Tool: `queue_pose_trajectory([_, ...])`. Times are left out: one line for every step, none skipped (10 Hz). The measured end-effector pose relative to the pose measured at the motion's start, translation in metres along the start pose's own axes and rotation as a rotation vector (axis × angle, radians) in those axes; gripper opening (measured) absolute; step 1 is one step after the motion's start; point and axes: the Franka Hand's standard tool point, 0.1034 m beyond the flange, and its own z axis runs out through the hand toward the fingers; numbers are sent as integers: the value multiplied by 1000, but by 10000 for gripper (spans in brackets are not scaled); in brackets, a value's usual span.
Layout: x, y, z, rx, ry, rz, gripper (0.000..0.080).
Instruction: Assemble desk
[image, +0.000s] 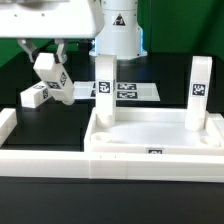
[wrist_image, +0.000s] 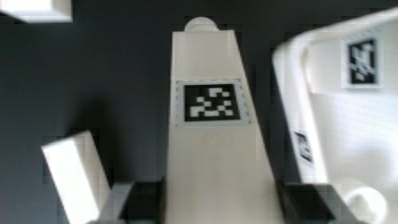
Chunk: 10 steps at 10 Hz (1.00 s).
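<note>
The white desk top (image: 150, 138) lies in the foreground with its rim up. Two white legs stand upright in its far corners, one (image: 105, 82) on the exterior view's left and one (image: 200, 88) on its right. My gripper (image: 45, 54) is at the upper left, shut on a third white leg (image: 54, 78) and holding it tilted above the black table. In the wrist view this leg (wrist_image: 217, 120) runs out from between my fingers (wrist_image: 153, 200), tag facing the camera. A fourth leg (image: 33, 97) lies on the table below; it also shows in the wrist view (wrist_image: 71, 175).
The marker board (image: 128, 92) lies flat behind the desk top. White border rails run along the exterior view's left (image: 6, 125) and the front (image: 50, 158). The robot base (image: 118, 30) stands at the back. In the wrist view the desk top's rim (wrist_image: 329, 110) curves nearby.
</note>
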Motion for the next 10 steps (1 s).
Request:
queue_pose_trajectory([-1,-6,-10,7,5,-6,290])
queue_pose_trajectory([4,-16,-23,14,-13,-15,290])
queue_pose_trajectory([13,-22,-35,15,-18,-27,290])
queue_pose_trajectory([17,-21,-33,11,-4,-28,290])
queue_pose_trajectory([17,-20,-31,9,11,-27,290])
queue_pose_trajectory([18,-20,-31,9,13,-27,290])
queue_pose_trajectory([23,-19,-32,4,53,-28,290])
queue_pose_trajectory([31,-20,-34,-8,142,-33,290])
queue_pose_trajectory([35,-26,-36,-18,211,-45,290])
queue_pose_trajectory([42,-36,-40,-28,291,-63,290])
